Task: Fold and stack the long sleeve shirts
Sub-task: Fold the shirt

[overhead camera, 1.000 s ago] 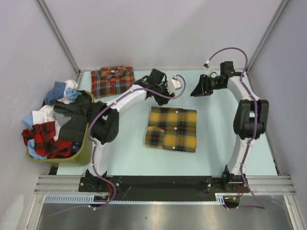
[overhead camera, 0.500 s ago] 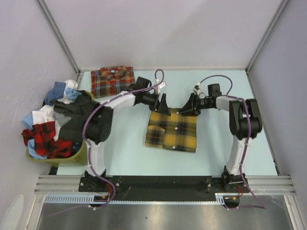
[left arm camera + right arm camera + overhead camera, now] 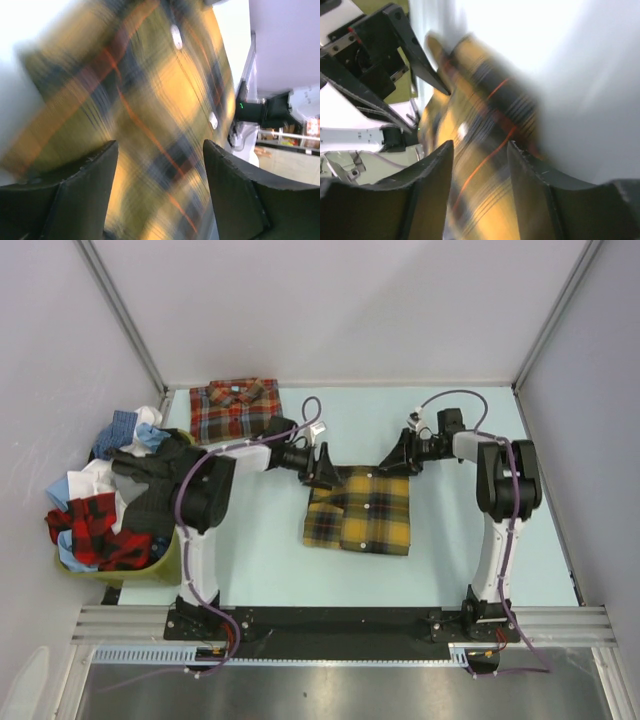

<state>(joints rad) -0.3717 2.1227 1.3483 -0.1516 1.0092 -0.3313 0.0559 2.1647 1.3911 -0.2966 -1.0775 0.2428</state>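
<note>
Standing well apart, the jaws of the left gripper (image 3: 160, 146) frame a blurred stretch of the yellow-and-black plaid flannel shirt (image 3: 150, 100), and nothing shows pinched between them. The jaws of the right gripper (image 3: 480, 145) are parted too, though less widely. The same plaid shows through their gap, and the blur hides whether either pad touches the fabric.

Seen from above, both grippers sit low at the far edge of that shirt, the left one at its far-left corner and the right one at its far-right corner, pointing toward each other. The shirt lies folded into a flat rectangle in the middle of the pale blue-green table (image 3: 455, 540).

The red-orange plaid flannel shirt with dark stripes (image 3: 233, 410) lies folded, collar uppermost, at the far-left corner of the table, well apart from the yellow one. At the table's left edge an olive-green plastic basket (image 3: 178, 545) holds a loose heap of mixed clothes (image 3: 110, 510), with red check, blue, white and black among them.
</note>
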